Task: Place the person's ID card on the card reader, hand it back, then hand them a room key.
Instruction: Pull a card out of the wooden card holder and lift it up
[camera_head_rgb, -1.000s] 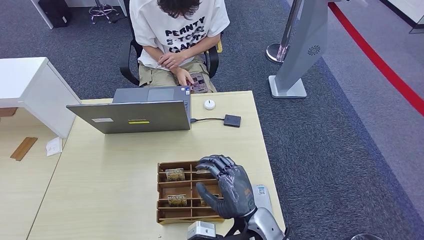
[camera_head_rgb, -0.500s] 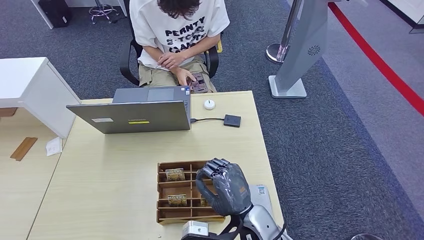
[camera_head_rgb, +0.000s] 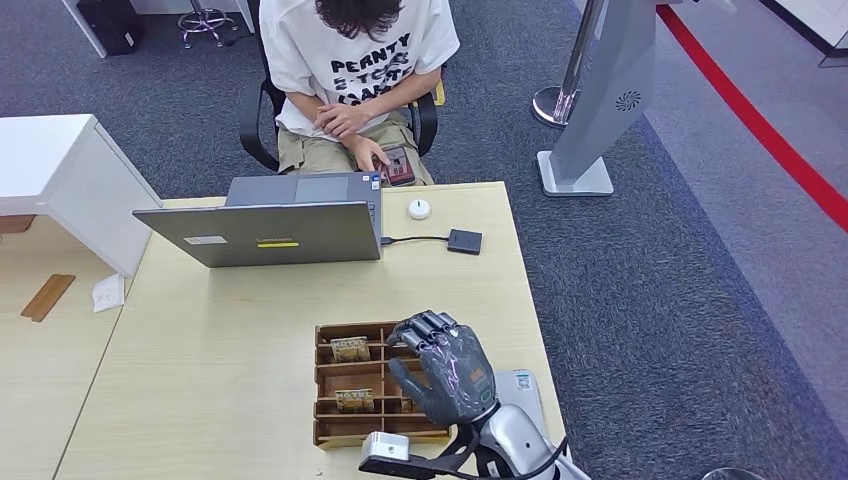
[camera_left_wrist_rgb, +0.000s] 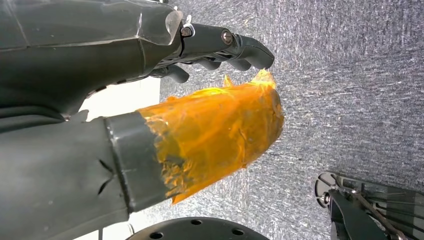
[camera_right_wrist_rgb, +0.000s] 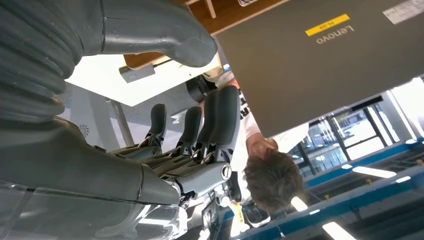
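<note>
My right hand (camera_head_rgb: 442, 372) hovers over the right compartments of the wooden key tray (camera_head_rgb: 330, 432), fingers (camera_head_rgb: 425, 325) bent downward and thumb apart; I see nothing in it. In the right wrist view the fingers (camera_right_wrist_rgb: 220, 120) stand apart from the thumb (camera_right_wrist_rgb: 150, 30) with nothing between them. Room key cards (camera_head_rgb: 350, 349) (camera_head_rgb: 354, 399) lie in the tray's left compartments. The small dark card reader (camera_head_rgb: 464, 241) sits at the table's far right, cabled to the laptop (camera_head_rgb: 262, 232). The seated person (camera_head_rgb: 350, 60) holds a dark flat item (camera_head_rgb: 398, 165) in the lap. My left hand (camera_left_wrist_rgb: 210, 90) hangs over carpet, holding nothing.
A white round puck (camera_head_rgb: 419, 208) sits beyond the reader. A white card or slip (camera_head_rgb: 522, 382) lies by the table's right edge beside my wrist. A white cabinet (camera_head_rgb: 60, 170) stands at the left, a grey stand (camera_head_rgb: 590, 120) on the carpet at the right.
My right hand has turned at the wrist and shifted slightly left, its fingers straighter over the tray's right compartments. The person has shifted the dark item in the lap.
</note>
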